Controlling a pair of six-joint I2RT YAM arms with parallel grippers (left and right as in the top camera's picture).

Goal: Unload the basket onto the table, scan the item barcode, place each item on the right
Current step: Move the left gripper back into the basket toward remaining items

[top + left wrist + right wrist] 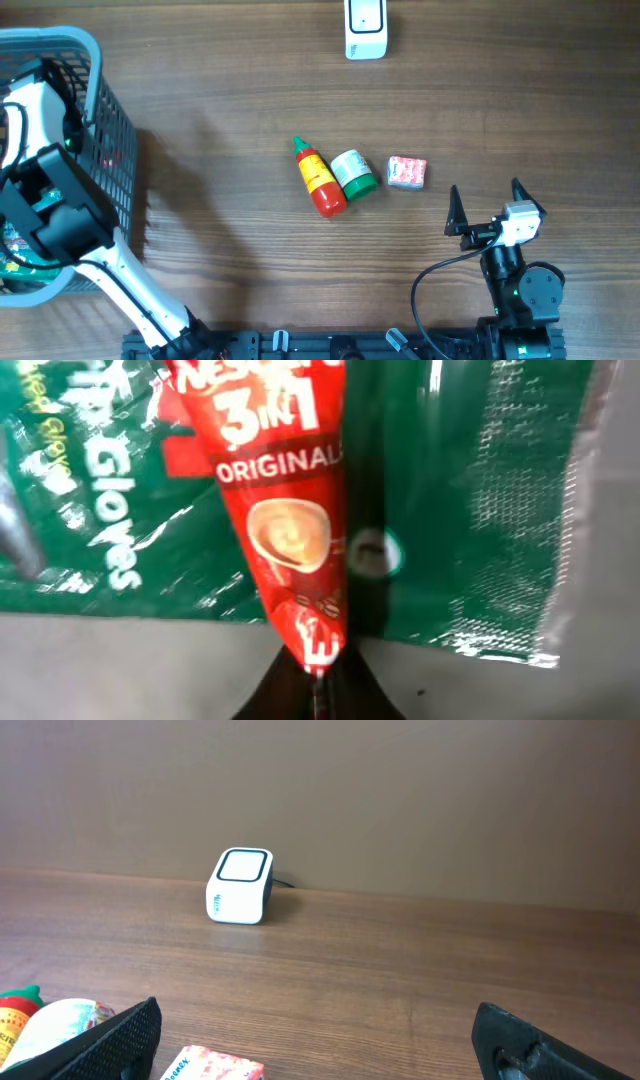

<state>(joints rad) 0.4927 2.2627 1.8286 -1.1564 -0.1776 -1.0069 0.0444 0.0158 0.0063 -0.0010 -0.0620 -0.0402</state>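
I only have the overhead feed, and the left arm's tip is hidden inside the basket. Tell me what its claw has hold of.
Observer: The left claw is shut on the pointed end of a red Nescafe 3in1 sachet.
Operator: Report what lies under that sachet.
Observer: A green gloves packet, shiny and crinkled.
Operator: Describe the scanner from the right wrist view.
Observer: The scanner is a white block with a dark cable leaving its back.
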